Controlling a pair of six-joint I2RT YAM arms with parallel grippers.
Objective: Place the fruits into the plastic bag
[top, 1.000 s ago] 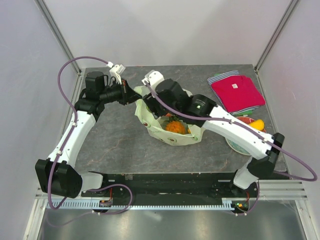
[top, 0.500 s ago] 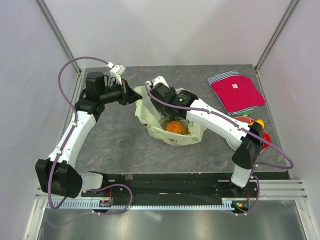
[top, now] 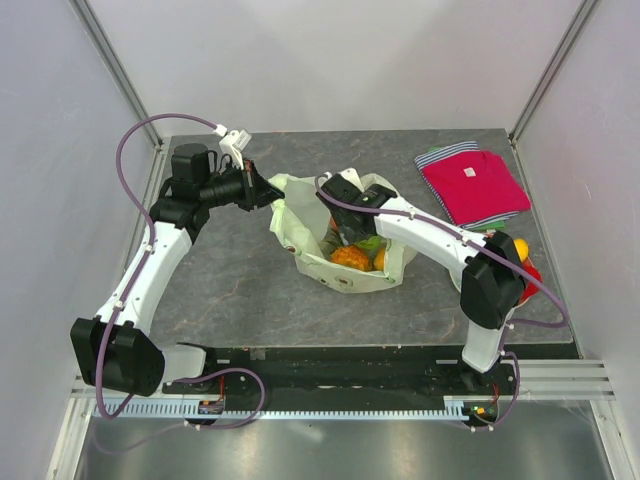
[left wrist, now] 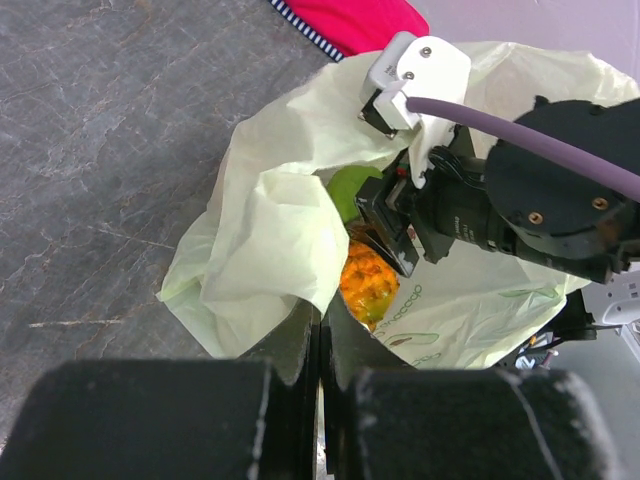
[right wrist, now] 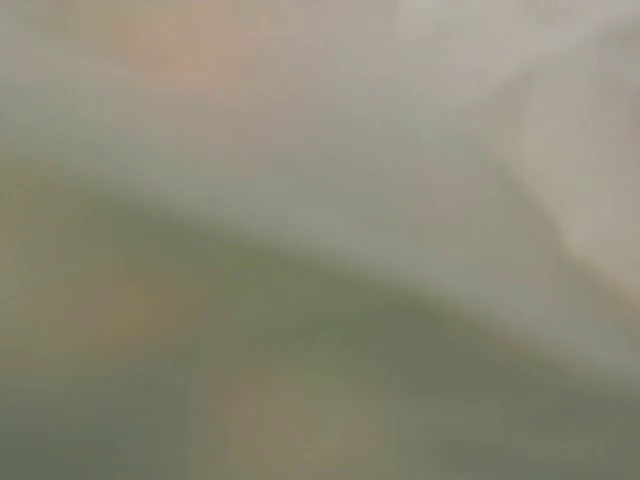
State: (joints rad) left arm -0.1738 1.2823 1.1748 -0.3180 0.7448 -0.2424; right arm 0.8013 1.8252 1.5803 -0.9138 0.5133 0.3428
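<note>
Bag (top: pixel 290 215) (left wrist: pixel 270 230): thin crinkly film, near weightless, no stiffness, so I expect it to fold shut if released. It sits mid-worktop, a bit toward the far edge. Best hold is the rim or a loop handle, not the wall.

My left gripper (top: pixel 265 190) (left wrist: pixel 320 315) has the left rim, fingers pressed together with film pinched between them, holding the mouth open.

Inside are the pineapple (top: pixel 350 257) (left wrist: pixel 368 285) and, just behind it, the green fruit (left wrist: pixel 350 190). The fruits look like small hard toys, light and smooth. Round ones will likely roll or squirt out of a pinch, so grab across the widest part. Take the pineapple by the body, not the crown.

My right gripper (top: pixel 345 235) (left wrist: pixel 385 240) is down in the bag mouth, just above the pineapple. Can't tell whether its fingers are spread or closed; the right wrist camera is all pale blur.

Not yet bagged: yellow fruit (top: pixel 518 246) and red piece (top: pixel 530 272), near the right edge beside my right elbow.

Red shirt (top: pixel 475 185) at the far right corner, not involved.
</note>
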